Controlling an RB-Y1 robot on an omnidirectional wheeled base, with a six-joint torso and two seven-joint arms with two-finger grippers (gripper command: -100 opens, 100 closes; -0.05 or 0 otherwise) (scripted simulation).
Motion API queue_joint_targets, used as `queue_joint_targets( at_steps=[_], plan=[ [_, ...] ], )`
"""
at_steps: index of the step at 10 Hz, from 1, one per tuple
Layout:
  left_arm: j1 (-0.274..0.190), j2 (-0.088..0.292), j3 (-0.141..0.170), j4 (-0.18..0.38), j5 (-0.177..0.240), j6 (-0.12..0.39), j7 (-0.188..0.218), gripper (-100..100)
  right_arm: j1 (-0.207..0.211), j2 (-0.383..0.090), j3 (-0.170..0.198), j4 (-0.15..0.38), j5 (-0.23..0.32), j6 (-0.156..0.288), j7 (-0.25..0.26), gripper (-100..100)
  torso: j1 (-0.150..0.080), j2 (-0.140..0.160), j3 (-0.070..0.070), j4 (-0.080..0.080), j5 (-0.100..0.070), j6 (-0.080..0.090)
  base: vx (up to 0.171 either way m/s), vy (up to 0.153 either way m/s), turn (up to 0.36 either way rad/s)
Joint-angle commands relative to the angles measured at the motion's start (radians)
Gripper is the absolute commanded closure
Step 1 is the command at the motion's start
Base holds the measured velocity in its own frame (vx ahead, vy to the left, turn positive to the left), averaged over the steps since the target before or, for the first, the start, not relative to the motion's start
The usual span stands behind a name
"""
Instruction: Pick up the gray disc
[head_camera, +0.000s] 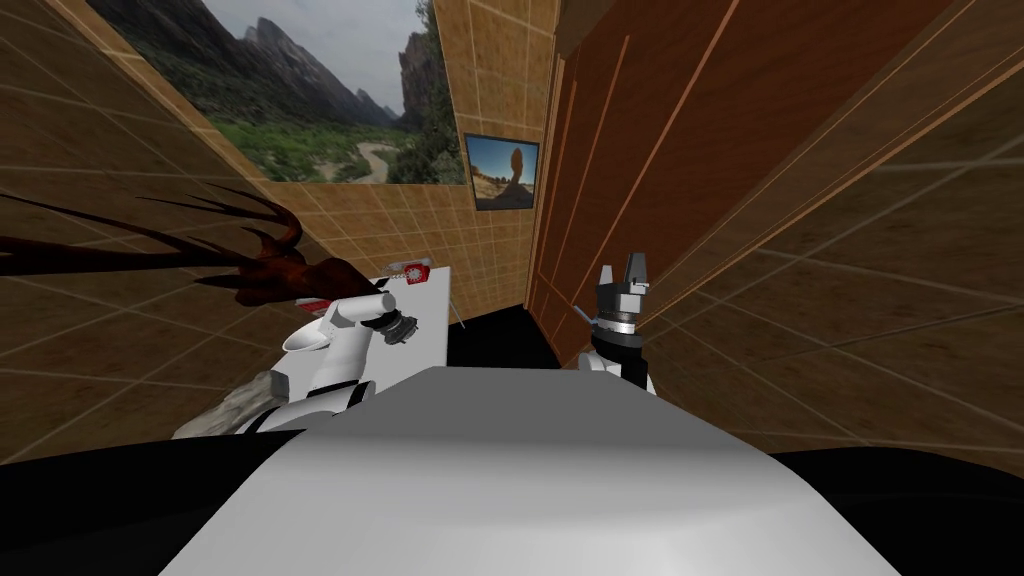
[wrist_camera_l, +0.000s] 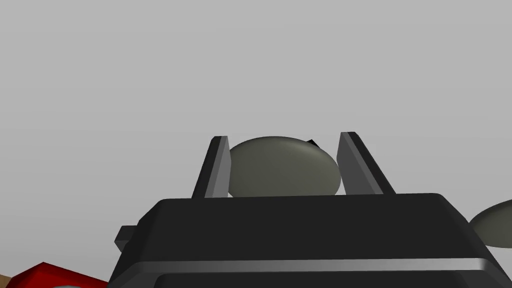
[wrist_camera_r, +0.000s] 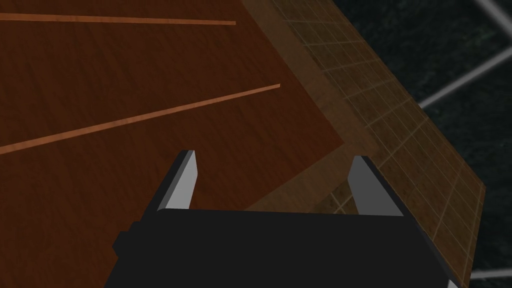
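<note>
As the left tool (wrist_camera_l: 284, 142) stands with its 2 fingers (wrist_camera_l: 216, 167) pressed against opposite sides of the gray disc (wrist_camera_l: 285, 167), the step in hand is judged to be the grasp itself, made or all but made. Its fingers are set closer together than those of the idle right tool (wrist_camera_r: 274, 156), which are spread apart on nothing. The disc sits between the left tool's fingers, close to the tool body, over the pale flat top of the desk (wrist_camera_l: 150, 75). Whether it is clear of that surface cannot be told. Another gray rounded object (wrist_camera_l: 492, 227) lies just beside the tool body, and a red item (wrist_camera_l: 45, 274) lies near its other corner.

Next move, in my judgement: a straight lift off the desk, with the grip kept firm and clear of the neighbouring object.

The left arm reaches forward over the desk. The right arm is raised, its tool pointing up beside a brown wooden panel (head_camera: 700, 130).
</note>
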Motion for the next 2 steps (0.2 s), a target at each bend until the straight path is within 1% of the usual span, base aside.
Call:
queue_joint_targets(
  at_steps=[1, 2],
  plan=[
    [0.0, 0.0, 0.0, 0.0, 0.0, 0.0, 0.0, 100, 0.0, 0.0, 0.0, 0.0, 0.0, 0.0, 0.0, 0, 0.0, 0.0, 0.0, 0.0, 0.0, 0.0, 0.009, -0.012, 0.008],
    [-0.001, 0.001, 0.001, -0.001, 0.0, 0.004, -0.001, 0, 0.0, 0.0, 0.0, 0.0, 0.0, 0.0, 0.0, 0, 0.001, 0.0, 0.0, 0.0, 0.001, 0.0, 0.0, 0.0, 0.0]
  ],
)
